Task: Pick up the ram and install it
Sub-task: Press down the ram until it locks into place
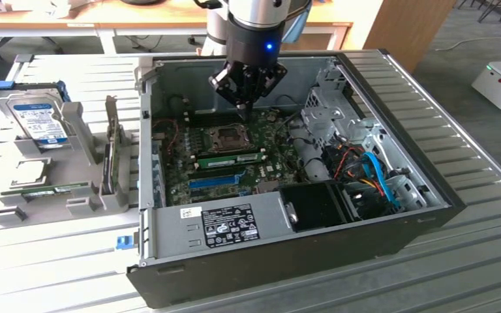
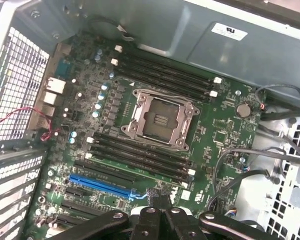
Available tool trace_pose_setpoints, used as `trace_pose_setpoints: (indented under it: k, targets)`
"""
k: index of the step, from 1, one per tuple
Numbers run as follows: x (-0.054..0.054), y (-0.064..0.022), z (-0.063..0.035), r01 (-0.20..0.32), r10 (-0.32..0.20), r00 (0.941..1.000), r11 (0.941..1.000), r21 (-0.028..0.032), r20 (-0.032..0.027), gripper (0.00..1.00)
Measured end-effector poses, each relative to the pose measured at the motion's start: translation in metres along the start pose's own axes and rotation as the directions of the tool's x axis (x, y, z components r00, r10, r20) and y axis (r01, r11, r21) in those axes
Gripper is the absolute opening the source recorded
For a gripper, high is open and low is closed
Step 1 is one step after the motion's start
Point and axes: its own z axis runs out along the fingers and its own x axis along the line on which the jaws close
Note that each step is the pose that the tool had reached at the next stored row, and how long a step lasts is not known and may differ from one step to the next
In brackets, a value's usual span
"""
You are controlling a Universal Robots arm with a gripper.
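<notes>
Open computer case [image 1: 233,228] lies on its side on a ribbed metal counter [image 1: 50,261], motherboard [image 1: 233,163] facing up. Arm reaches down into the case; gripper [image 1: 245,107] is clenched shut, fingertips pinched together with nothing between them, hovering above the board just beyond the empty processor socket [image 1: 230,136]. In the wrist view the gripper [image 2: 157,196] hangs over the lower memory slots near the blue slot [image 2: 102,184], and the processor socket [image 2: 160,120] sits open between two banks of black slots. A green ram stick [image 1: 230,158] is seated in a slot just beside the socket, on the side nearer the blue slot [image 1: 213,180]. At the exterior view's left, a grey holder [image 1: 68,163] on the counter carries a hard drive [image 1: 37,120] with a blue label standing on edge, and a second green ram stick [image 1: 52,190] lies low in the holder, well apart from the gripper. Blue and orange cables [image 1: 377,176] bunch at the case's right end in the exterior view.
</notes>
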Motion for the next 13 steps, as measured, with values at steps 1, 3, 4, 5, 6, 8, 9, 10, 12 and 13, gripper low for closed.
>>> trace_pose_setpoints:
  k: [1, 3, 4, 5, 6, 8, 9, 10, 12, 13]
  targets:
    - [0.0000, 0.0000, 0.0000, -0.005, 0.005, 1.0000, 1.0000, 0.0002, 0.0003, 0.11]
    - [0.0000, 0.0000, 0.0000, -0.015, 0.015, 0.9999, 0.9999, 0.0004, 0.0007, 0.11]
    - [0.0000, 0.0000, 0.0000, -0.020, 0.020, 0.9998, 0.9998, 0.0005, 0.0009, 0.11]
    - [0.0000, 0.0000, 0.0000, -0.026, 0.026, 0.9997, 0.9997, 0.0007, 0.0011, 0.11]
    - [0.0000, 0.0000, 0.0000, -0.032, 0.032, 0.9995, 0.9995, 0.0009, 0.0014, 0.11]
    - [0.0000, 0.0000, 0.0001, -0.046, 0.046, 0.9989, 0.9990, 0.0012, 0.0020, 0.11]
    - [0.0000, 0.0000, 0.0000, -0.054, 0.054, 0.9986, 0.9986, 0.0015, 0.0023, 0.11]
    - [0.0000, 0.0000, 0.0001, -0.062, 0.062, 0.9981, 0.9981, 0.0017, 0.0027, 0.11]
    - [0.0000, 0.0000, 0.0001, -0.079, 0.079, 0.9969, 0.9969, 0.0021, 0.0035, 0.11]
    - [0.0000, 0.0000, 0.0001, -0.087, 0.087, 0.9962, 0.9962, 0.0022, 0.0039, 0.11]
